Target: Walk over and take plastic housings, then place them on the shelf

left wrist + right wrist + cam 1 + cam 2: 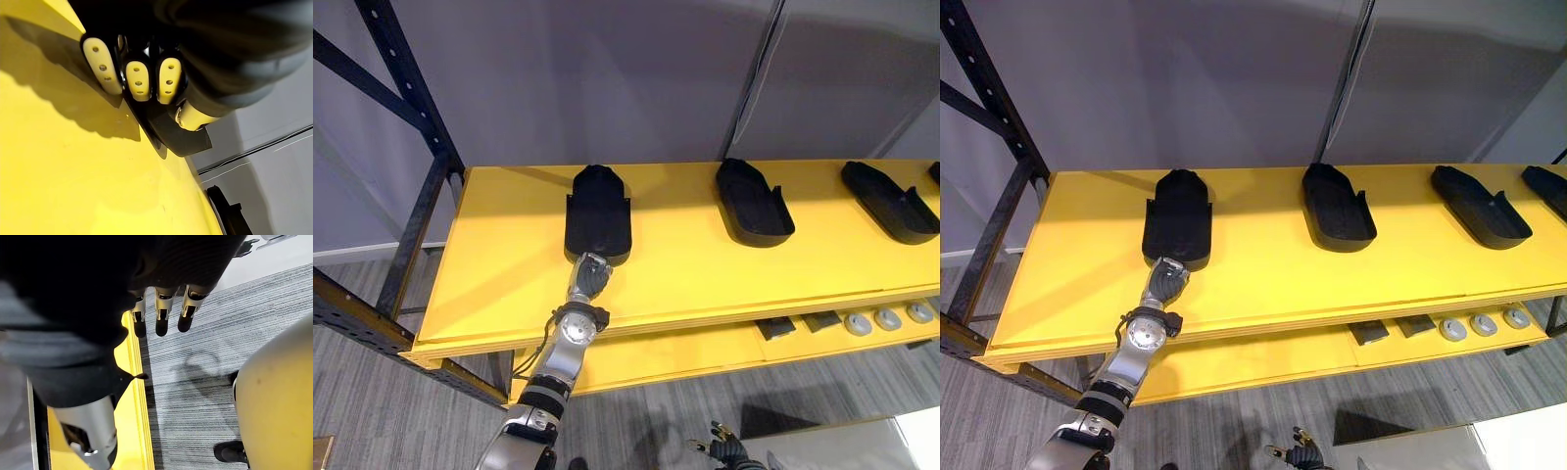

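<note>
Four black housings (1337, 207) lie in a row on the yellow top shelf (1263, 284), well apart; on the lower shelf (1234, 362) sit two dark square blocks (1369, 333) and three grey discs (1484, 323). Left hand (590, 277) is at the near end of the leftmost housing (598, 220), which rests on the top shelf: fingers (138, 81) curled over its end wall, thumb (195, 116) on the other side, clamped on it. Right hand (163, 308) hangs low over the grey floor (205, 382), straight and loose, holding nothing.
</note>
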Controlling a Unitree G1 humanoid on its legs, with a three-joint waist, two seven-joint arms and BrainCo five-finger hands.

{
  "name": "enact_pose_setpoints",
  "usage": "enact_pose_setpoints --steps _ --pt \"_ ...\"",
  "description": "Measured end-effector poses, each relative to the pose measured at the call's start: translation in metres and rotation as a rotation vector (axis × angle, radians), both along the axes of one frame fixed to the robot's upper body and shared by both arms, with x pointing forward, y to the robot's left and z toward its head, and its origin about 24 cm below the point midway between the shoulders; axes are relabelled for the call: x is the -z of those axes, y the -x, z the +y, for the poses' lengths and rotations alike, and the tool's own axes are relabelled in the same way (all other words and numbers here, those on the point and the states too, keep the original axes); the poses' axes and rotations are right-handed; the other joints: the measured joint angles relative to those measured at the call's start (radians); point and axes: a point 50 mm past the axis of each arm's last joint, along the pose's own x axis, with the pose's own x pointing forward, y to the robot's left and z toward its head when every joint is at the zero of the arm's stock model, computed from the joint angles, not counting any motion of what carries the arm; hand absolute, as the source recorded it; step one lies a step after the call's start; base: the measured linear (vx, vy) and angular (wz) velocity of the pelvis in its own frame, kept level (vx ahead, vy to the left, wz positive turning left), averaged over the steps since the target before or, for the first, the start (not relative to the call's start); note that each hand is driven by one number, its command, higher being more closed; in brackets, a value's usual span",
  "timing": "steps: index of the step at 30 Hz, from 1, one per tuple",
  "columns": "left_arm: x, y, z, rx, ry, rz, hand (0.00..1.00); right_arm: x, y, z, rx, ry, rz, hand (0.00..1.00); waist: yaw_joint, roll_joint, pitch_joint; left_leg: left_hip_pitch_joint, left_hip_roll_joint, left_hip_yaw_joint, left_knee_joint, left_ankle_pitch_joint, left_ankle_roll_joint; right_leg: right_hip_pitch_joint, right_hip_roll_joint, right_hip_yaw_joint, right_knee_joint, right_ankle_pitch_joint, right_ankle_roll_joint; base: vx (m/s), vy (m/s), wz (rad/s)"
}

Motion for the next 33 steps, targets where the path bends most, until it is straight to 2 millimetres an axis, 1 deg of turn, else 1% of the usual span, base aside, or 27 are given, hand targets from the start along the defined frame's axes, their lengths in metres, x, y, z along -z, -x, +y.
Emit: enact_pose_setpoints --steps 3,4,6,7,8,9,10,11,12,13,14,15,16,17,18,20,21,23,24,26,28,29,30,31,32,33 --pt "-0.003 0.003 -0.002 0.005 0.032 -0.016 1.00 0.000 -0.001 0.000 -0.001 0.000 0.000 0.00 0.001 -0.001 0.003 0.000 -0.004 -0.004 0.000 0.000 0.001 0.001 -0.003 -0.003 0.000 0.000 0.000 0.00 0.006 0.01" --pt "-0.004 0.007 -0.002 0.005 0.048 -0.027 1.00 0.000 -0.001 0.000 -0.002 0.000 -0.002 0.00 0.001 0.000 0.004 -0.001 -0.005 -0.005 0.001 0.001 0.001 0.002 -0.004 -0.004 0.000 0.000 0.000 0.00 0.016 0.03" --pt "-0.012 0.022 -0.001 0.006 0.115 -0.084 1.00 0.000 -0.002 0.000 -0.002 0.000 -0.004 0.00 0.002 0.000 0.009 0.000 -0.009 -0.015 0.004 0.001 0.002 0.007 -0.007 -0.011 0.000 0.000 0.000 0.01 0.014 0.10" --pt "-0.016 0.025 -0.001 0.007 0.133 -0.102 1.00 0.000 -0.002 0.000 -0.002 0.000 -0.004 0.00 0.003 0.000 0.010 0.000 -0.009 -0.021 0.004 0.002 0.003 0.014 -0.007 -0.016 0.000 0.000 0.000 0.02 0.014 0.23" --pt "-0.025 0.034 -0.002 0.013 0.173 -0.151 1.00 0.000 -0.001 0.000 -0.001 0.000 0.000 0.00 0.005 -0.001 0.010 0.000 -0.010 -0.030 0.005 0.005 0.006 0.019 -0.009 -0.018 0.002 0.000 0.000 0.02 0.014 0.23" --pt "-0.039 0.042 -0.002 0.021 0.219 -0.219 1.00 0.000 0.000 -0.001 -0.001 0.002 0.005 0.00 0.016 -0.001 0.010 0.001 -0.010 -0.036 0.005 0.005 0.007 0.022 -0.009 -0.023 0.004 0.000 0.000 0.02 0.016 0.21" --pt "-0.046 0.046 0.000 0.023 0.235 -0.258 1.00 0.001 0.001 -0.001 0.000 0.002 0.006 0.00 0.023 0.000 0.010 0.003 -0.010 -0.039 0.005 0.006 0.008 0.025 -0.008 -0.025 0.005 0.000 0.000 0.00 0.009 0.13" --pt "-0.060 0.055 0.003 0.031 0.276 -0.329 1.00 0.001 0.002 -0.001 0.000 0.003 0.009 0.00 0.036 0.000 0.010 0.009 -0.009 -0.045 0.005 0.006 0.008 0.035 -0.007 -0.026 0.006 0.001 -0.001 0.00 0.009 0.15" --pt "-0.072 0.066 0.010 0.024 0.310 -0.397 1.00 0.001 0.002 -0.002 0.001 0.004 0.012 0.00 0.040 0.000 0.009 0.018 -0.007 -0.052 0.005 0.005 0.007 0.044 -0.005 -0.027 0.012 0.001 -0.001 -0.01 0.008 0.14" --pt "-0.079 0.071 0.014 0.017 0.324 -0.432 1.00 0.001 0.003 -0.002 0.000 0.005 0.013 0.00 0.043 0.001 0.010 0.023 -0.003 -0.054 0.004 0.004 0.007 0.047 -0.003 -0.027 0.017 0.001 -0.001 -0.02 0.008 0.07" --pt "-0.090 0.080 0.023 -0.001 0.361 -0.498 1.00 0.002 0.006 -0.003 0.002 0.007 0.019 0.00 0.060 0.003 0.010 0.032 0.002 -0.054 0.004 0.000 0.006 0.049 0.002 -0.026 0.030 0.000 -0.001 0.00 0.000 0.00" --pt "-0.094 0.085 0.029 -0.013 0.370 -0.528 1.00 0.002 0.008 -0.004 0.004 0.008 0.022 0.00 0.067 0.004 0.009 0.034 0.003 -0.055 0.005 -0.003 0.006 0.049 0.004 -0.026 0.034 0.000 -0.001 -0.04 0.018 0.02" --pt "-0.102 0.093 0.041 -0.046 0.388 -0.584 1.00 0.002 0.009 -0.005 0.006 0.011 0.021 0.00 0.078 0.007 0.007 0.033 0.005 -0.060 0.005 -0.011 0.007 0.049 0.005 -0.027 0.039 0.000 -0.001 -0.05 0.025 0.07" --pt "-0.106 0.102 0.053 -0.082 0.413 -0.625 1.00 0.002 0.009 -0.006 0.005 0.014 0.022 0.00 0.086 0.009 0.008 0.032 0.004 -0.064 0.006 -0.012 0.009 0.050 0.005 -0.028 0.041 0.000 -0.001 -0.06 0.027 0.08" --pt "-0.107 0.106 0.061 -0.108 0.421 -0.640 1.00 0.002 0.010 -0.006 0.006 0.014 0.024 0.00 0.092 0.010 0.008 0.030 0.004 -0.066 0.009 -0.012 0.009 0.051 0.004 -0.028 0.041 0.000 -0.001 -0.07 0.027 0.10" --pt "-0.100 0.121 0.091 -0.240 0.413 -0.647 1.00 0.002 0.010 -0.006 0.007 0.014 0.023 0.00 0.098 0.014 0.011 0.024 0.003 -0.085 0.017 -0.012 0.009 0.057 0.004 -0.038 0.041 0.000 -0.001 -0.08 0.024 0.18" --pt "-0.098 0.126 0.098 -0.275 0.409 -0.641 1.00 0.002 0.011 -0.006 0.006 0.014 0.024 0.00 0.100 0.014 0.011 0.022 0.003 -0.087 0.021 -0.012 0.009 0.058 0.004 -0.039 0.041 0.000 -0.001 -0.09 0.022 0.13" --pt "-0.086 0.141 0.121 -0.394 0.381 -0.605 1.00 0.002 0.013 -0.007 0.009 0.015 0.027 0.00 0.121 0.015 0.010 0.008 0.006 -0.087 0.037 -0.013 0.009 0.056 0.005 -0.047 0.041 0.000 -0.001 -0.08 0.015 0.04" --pt "-0.082 0.144 0.125 -0.418 0.376 -0.589 1.00 0.002 0.014 -0.007 0.010 0.016 0.027 0.00 0.123 0.015 0.010 0.004 0.007 -0.088 0.043 -0.014 0.009 0.056 0.005 -0.055 0.041 0.000 -0.001 -0.06 0.008 0.16" --pt "-0.058 0.150 0.136 -0.492 0.362 -0.466 1.00 0.001 0.014 -0.007 0.007 0.018 0.022 0.00 0.125 0.018 0.010 -0.005 0.007 -0.101 0.063 -0.014 0.010 0.058 0.004 -0.074 0.040 0.000 -0.001 -0.06 0.009 0.19" --pt "-0.025 0.156 0.142 -0.543 0.361 -0.295 1.00 0.000 0.013 -0.006 0.000 0.018 0.018 0.00 0.127 0.021 0.011 -0.007 0.007 -0.101 0.073 -0.016 0.011 0.064 0.002 -0.085 0.039 -0.002 -0.001 -0.06 0.011 0.07" --pt "0.005 0.162 0.144 -0.576 0.369 -0.137 1.00 0.000 0.013 -0.005 -0.011 0.017 0.022 0.00 0.132 0.022 0.010 -0.015 0.006 -0.095 0.085 -0.018 0.013 0.064 0.001 -0.089 0.039 -0.008 0.002 -0.09 0.015 0.06" --pt "0.016 0.165 0.144 -0.586 0.375 -0.076 1.00 0.000 0.013 -0.005 -0.014 0.015 0.023 0.00 0.133 0.021 0.010 -0.018 0.006 -0.093 0.088 -0.018 0.013 0.061 0.000 -0.090 0.039 -0.013 0.010 -0.11 0.021 0.05" --pt "0.037 0.171 0.144 -0.606 0.393 0.028 1.00 0.000 0.013 -0.004 -0.027 0.019 0.023 0.00 0.139 0.021 0.010 -0.018 0.006 -0.084 0.093 -0.017 0.013 0.051 -0.003 -0.092 0.041 -0.018 0.016 -0.07 0.019 0.04" --pt "0.044 0.172 0.143 -0.608 0.399 0.065 1.00 0.000 0.013 -0.004 -0.030 0.021 0.021 0.00 0.144 0.021 0.010 -0.018 0.006 -0.083 0.095 -0.017 0.014 0.051 -0.004 -0.093 0.042 -0.019 0.019 -0.07 0.040 0.03" --pt "0.070 0.182 0.143 -0.631 0.410 0.192 0.00 -0.001 0.013 -0.004 -0.032 0.023 0.016 0.00 0.148 0.023 0.006 -0.016 0.001 -0.082 0.099 -0.018 0.015 0.054 -0.009 -0.094 0.044 -0.026 0.026 -0.03 0.041 0.04"
